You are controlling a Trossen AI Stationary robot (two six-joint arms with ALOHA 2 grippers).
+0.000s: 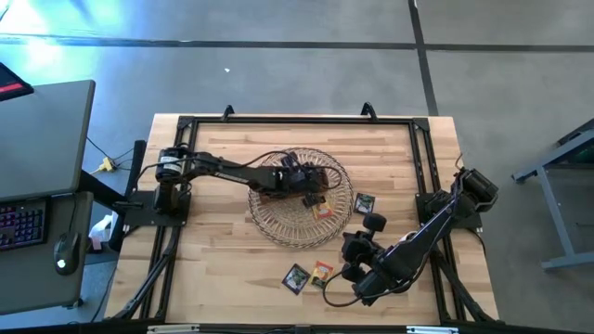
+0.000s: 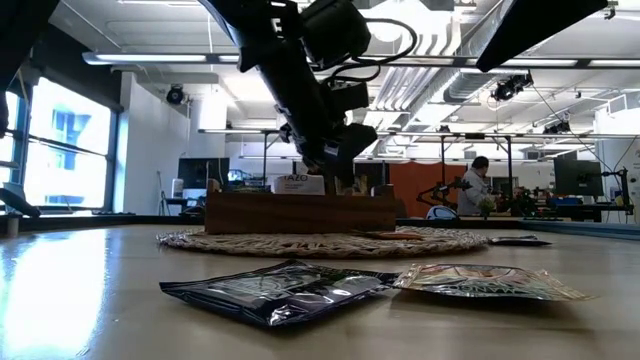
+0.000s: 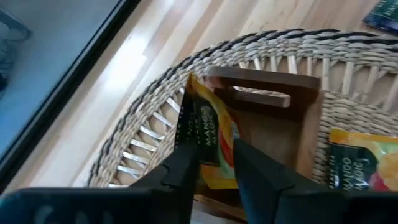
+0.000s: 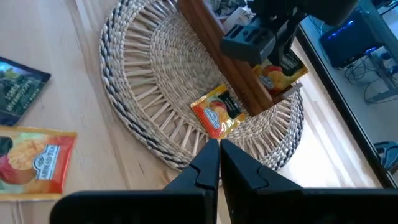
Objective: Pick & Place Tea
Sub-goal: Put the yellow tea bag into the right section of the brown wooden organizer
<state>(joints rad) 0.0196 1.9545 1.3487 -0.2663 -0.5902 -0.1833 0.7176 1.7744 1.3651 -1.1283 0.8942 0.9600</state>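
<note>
A round wicker basket (image 1: 278,227) holds a brown wooden tray (image 3: 267,87). An orange tea sachet (image 3: 208,124) stands on edge in the tray's end compartment, tilted. My left gripper (image 3: 216,149) is over the basket's middle (image 1: 314,190), pointing slantwise down. It is open, with one finger on each side of that sachet. A second orange sachet (image 4: 217,112) lies flat on the basket's weave beside the tray. My right gripper (image 4: 219,146) is shut and empty above the basket's near right rim (image 1: 351,243). My left gripper has its fingers (image 3: 186,165) standing on either side of the orange sachet's lower part (image 3: 217,163), coming slantwise from above. I cannot tell whether either finger touches it. The sachet's lower edge is down in the tray compartment.
A black sachet (image 1: 297,277) and an orange one (image 1: 322,273) lie flat near the table's front edge. Another black sachet (image 1: 365,202) lies just right of the basket. A black frame (image 1: 297,119) runs round the tabletop. A person (image 2: 478,185) stands far behind.
</note>
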